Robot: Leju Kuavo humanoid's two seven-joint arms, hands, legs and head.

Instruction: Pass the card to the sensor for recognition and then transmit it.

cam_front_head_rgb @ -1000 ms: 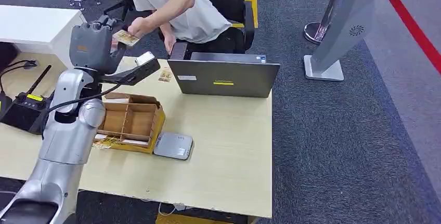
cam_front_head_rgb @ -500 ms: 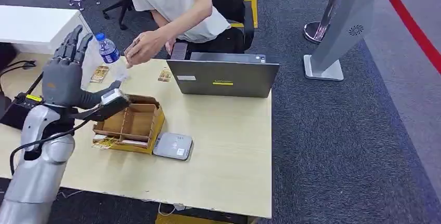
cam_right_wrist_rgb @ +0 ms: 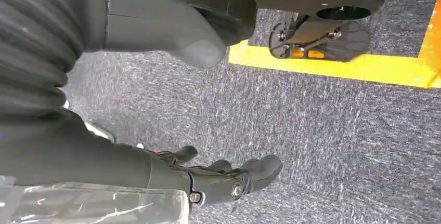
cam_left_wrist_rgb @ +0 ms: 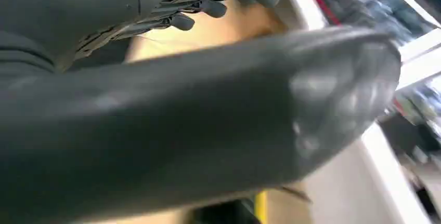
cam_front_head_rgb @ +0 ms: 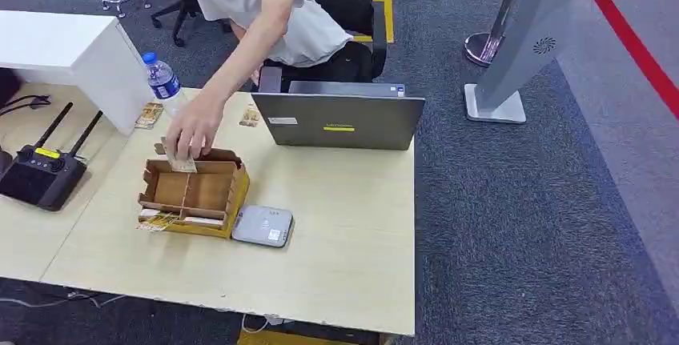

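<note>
Grey carpet surrounds the pale desk [cam_front_head_rgb: 344, 225] you are looking down on from the head view. A person's hand [cam_front_head_rgb: 190, 127] is setting a card [cam_front_head_rgb: 181, 162] into the far edge of the cardboard divider box [cam_front_head_rgb: 194, 194]; the flat grey sensor [cam_front_head_rgb: 263, 226] lies touching the box's near right corner, with a laptop [cam_front_head_rgb: 340, 121] beyond. By my reading, the handover is done and the card is being restocked, so your next move is to bring an arm to the box for a fresh card.

Left wrist view: the left robot hand [cam_left_wrist_rgb: 208, 5] is blurred, fingers loosely apart, grasping nothing.

Right wrist view: the right robot hand [cam_right_wrist_rgb: 218, 174] hangs over the carpet, fingers relaxed, nothing held.
</note>
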